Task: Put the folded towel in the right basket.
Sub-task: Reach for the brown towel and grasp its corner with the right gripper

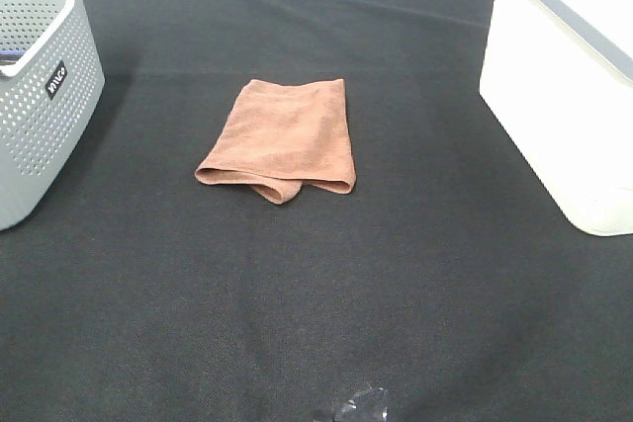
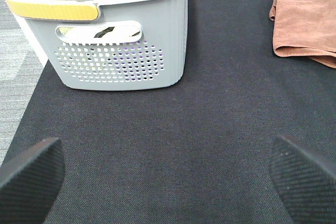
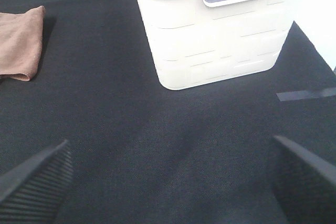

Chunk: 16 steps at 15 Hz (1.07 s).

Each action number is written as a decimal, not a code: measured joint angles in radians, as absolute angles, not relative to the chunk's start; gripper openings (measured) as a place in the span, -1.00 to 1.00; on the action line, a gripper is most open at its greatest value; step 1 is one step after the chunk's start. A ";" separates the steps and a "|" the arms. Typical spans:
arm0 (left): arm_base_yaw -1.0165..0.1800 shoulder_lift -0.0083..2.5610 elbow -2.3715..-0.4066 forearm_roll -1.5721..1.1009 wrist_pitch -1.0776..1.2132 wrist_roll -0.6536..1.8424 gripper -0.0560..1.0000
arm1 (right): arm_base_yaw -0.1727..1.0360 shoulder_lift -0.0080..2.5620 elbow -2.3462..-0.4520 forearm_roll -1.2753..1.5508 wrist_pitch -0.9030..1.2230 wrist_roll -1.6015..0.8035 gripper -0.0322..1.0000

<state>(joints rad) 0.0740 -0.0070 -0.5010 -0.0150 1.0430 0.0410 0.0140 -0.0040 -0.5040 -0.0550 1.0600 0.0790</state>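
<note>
A folded brown towel [image 1: 283, 141] lies flat in the middle of the black table. It also shows in the left wrist view [image 2: 307, 27] and in the right wrist view [image 3: 20, 43]. The right basket [image 1: 569, 76] is cream-white with a grey rim and stands at the right edge; the right wrist view [image 3: 215, 35] shows it close ahead. My left gripper [image 2: 168, 177] is open and empty, well short of the towel. My right gripper [image 3: 173, 182] is open and empty, in front of the right basket. Neither gripper shows in the exterior high view.
A grey perforated basket [image 1: 40, 86] stands at the left edge; the left wrist view [image 2: 123, 40] shows cloth items inside it. A strip of tape [image 3: 307, 94] lies on the table by the right basket. The black table cloth [image 1: 316, 294] covers the surface.
</note>
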 joint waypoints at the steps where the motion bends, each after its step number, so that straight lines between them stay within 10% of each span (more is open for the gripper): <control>1: 0.074 -0.007 -0.501 -0.015 1.043 0.041 0.98 | 0.014 -0.004 -0.504 -0.055 1.060 0.079 0.92; 16: 0.074 -0.007 -0.501 -0.015 1.043 0.041 0.98 | 0.014 -0.004 -0.504 -0.076 1.060 0.071 0.92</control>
<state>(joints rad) 0.0740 -0.0070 -0.5010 -0.0150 1.0430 0.0410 0.0140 -0.0040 -0.5040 -0.0760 1.0600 0.0710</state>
